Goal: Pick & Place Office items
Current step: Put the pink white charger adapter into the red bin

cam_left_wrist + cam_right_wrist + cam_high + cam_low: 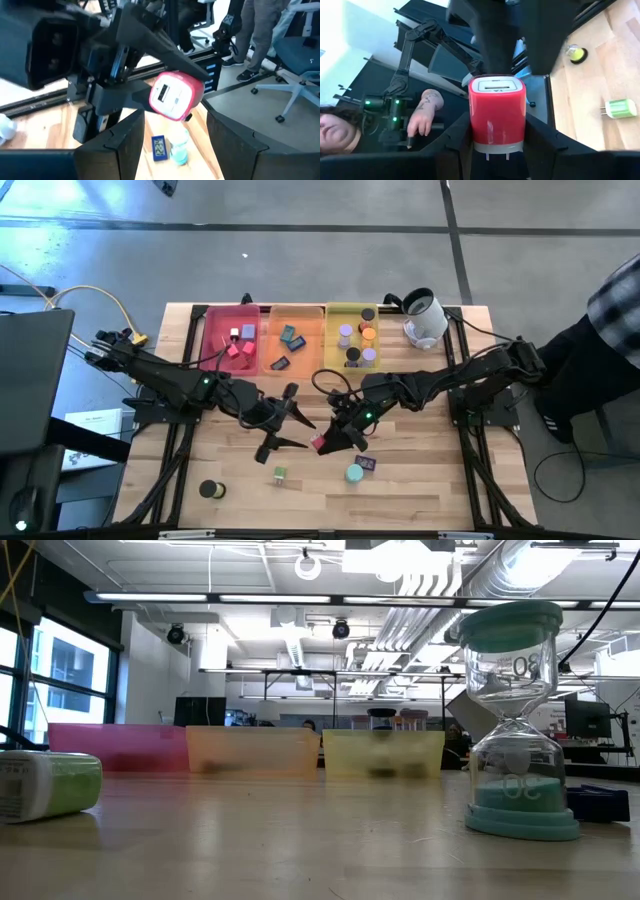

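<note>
My right gripper (335,437) is shut on a red USB charger (496,115), held over the table's middle; the charger also shows in the high view (318,444). My left gripper (292,422) stands open just left of it. Its two fingers (125,145) face the charger (176,95) without touching it. On the near part of the table lie a green charger (280,474), a teal hourglass (520,720), a small dark blue piece (366,464) and a black and yellow cylinder (210,490). My right gripper pinches the red charger by its two opposite sides (476,136), at the prong end, between its two fingers. The fingers come nearly level from the table's right. The charger is lifted clear, its USB face (496,86) pointing away from the wrist and its prongs (497,156) toward it.
Pink (232,315), orange (293,313) and yellow (350,310) trays with small pieces stand along the far edge, and a white device (425,318) stands at the far right. A person (610,330) is beside the table's right edge.
</note>
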`<act>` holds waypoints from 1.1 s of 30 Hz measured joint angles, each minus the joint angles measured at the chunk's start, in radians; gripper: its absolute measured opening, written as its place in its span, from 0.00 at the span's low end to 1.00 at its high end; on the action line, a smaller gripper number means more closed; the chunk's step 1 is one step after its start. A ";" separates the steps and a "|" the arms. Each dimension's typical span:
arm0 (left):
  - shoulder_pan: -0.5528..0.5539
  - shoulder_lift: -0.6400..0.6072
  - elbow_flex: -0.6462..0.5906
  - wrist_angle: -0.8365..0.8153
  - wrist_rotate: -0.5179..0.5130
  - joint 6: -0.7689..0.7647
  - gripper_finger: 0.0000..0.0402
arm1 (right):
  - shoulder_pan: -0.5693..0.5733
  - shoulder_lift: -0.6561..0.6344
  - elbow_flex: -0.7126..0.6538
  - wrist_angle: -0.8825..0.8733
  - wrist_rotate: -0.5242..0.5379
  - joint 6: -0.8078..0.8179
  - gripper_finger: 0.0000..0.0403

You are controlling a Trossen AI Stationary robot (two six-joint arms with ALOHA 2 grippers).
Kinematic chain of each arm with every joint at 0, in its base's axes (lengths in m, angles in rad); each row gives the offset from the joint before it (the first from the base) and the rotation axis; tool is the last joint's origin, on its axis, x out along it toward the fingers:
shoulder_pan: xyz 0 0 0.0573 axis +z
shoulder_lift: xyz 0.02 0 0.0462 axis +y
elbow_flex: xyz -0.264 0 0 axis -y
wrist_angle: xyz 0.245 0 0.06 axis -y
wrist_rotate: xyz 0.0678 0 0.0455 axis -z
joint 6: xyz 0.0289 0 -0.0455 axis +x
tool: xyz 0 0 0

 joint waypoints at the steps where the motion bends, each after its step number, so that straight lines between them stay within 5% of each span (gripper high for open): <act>1: 0.000 0.006 0.000 0.003 0.000 -0.008 0.51 | 0.001 0.000 0.000 -0.001 -0.001 -0.001 0.30; 33: 0.018 0.066 0.000 0.116 0.021 -0.101 0.51 | -0.001 0.002 0.000 -0.041 -0.105 -0.071 0.30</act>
